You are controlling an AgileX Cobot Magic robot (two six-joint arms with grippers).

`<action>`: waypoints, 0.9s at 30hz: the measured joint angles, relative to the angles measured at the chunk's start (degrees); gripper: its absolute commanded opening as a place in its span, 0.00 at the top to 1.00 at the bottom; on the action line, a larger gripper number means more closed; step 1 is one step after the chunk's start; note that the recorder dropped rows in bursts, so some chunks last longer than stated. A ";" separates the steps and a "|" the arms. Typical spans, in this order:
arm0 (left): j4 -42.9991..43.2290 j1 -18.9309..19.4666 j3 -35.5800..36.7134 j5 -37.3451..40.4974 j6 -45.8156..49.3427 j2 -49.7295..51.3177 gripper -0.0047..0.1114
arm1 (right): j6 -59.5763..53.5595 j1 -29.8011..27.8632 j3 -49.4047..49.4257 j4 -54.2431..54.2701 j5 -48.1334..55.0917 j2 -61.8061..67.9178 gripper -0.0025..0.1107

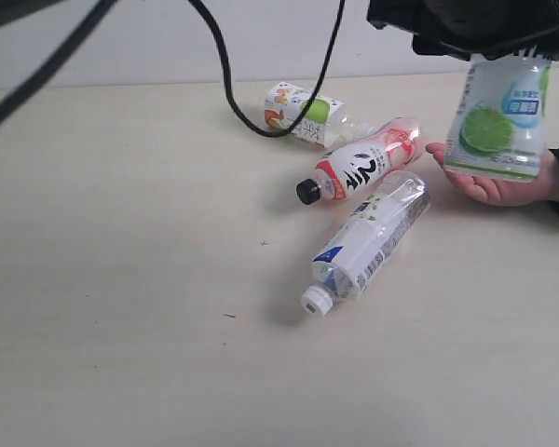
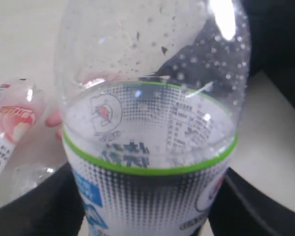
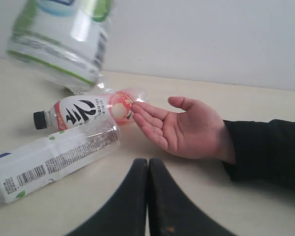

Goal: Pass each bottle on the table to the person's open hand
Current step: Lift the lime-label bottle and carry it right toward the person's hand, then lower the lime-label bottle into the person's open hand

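My left gripper (image 1: pixel 489 42) (image 2: pixel 147 216) has reached across to the right and is shut on the green-and-white bottle (image 1: pixel 497 116) (image 2: pixel 147 147), which hangs upright with its base still well above and short of the person's open hand (image 1: pixel 494 184) (image 3: pixel 184 128). That bottle (image 3: pixel 59 44) also shows in the right wrist view. Three bottles lie on the table (image 1: pixel 121 279): the red-and-white one with a black cap (image 1: pixel 363 160) (image 3: pixel 88 110), the blue-and-white one (image 1: pixel 368 237) (image 3: pixel 49 160), and the apple-label one (image 1: pixel 303 112). My right gripper (image 3: pixel 147 164) is shut and empty, well above the table near the hand.
Black cables (image 1: pixel 228 84) hang across the back of the exterior view, over the apple-label bottle. The person's dark sleeve (image 3: pixel 265 152) lies at the right table edge. A pale wall stands behind the table.
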 measured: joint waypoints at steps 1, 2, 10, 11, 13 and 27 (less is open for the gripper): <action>-0.16 0.35 0.00 -1.99 -1.33 0.68 0.96 | 0.00 0.00 0.00 0.00 0.00 0.00 0.98; -0.60 0.69 -0.09 -3.65 -2.55 1.67 0.96 | 0.00 0.00 0.00 0.00 0.00 0.00 0.98; -18.47 6.61 -0.27 -10.35 -0.98 7.45 0.96 | 0.00 0.00 0.00 0.00 0.00 0.00 0.98; -22.73 7.35 -0.27 -10.83 1.45 8.46 0.96 | 0.00 0.00 0.00 0.00 0.00 0.00 0.98; -30.85 8.63 -0.27 -11.49 6.41 9.84 0.96 | 0.00 0.00 0.00 0.00 0.00 0.00 0.98; -51.74 10.85 -4.50 -12.78 23.14 18.45 0.96 | 0.00 0.00 0.00 0.00 0.00 0.00 0.98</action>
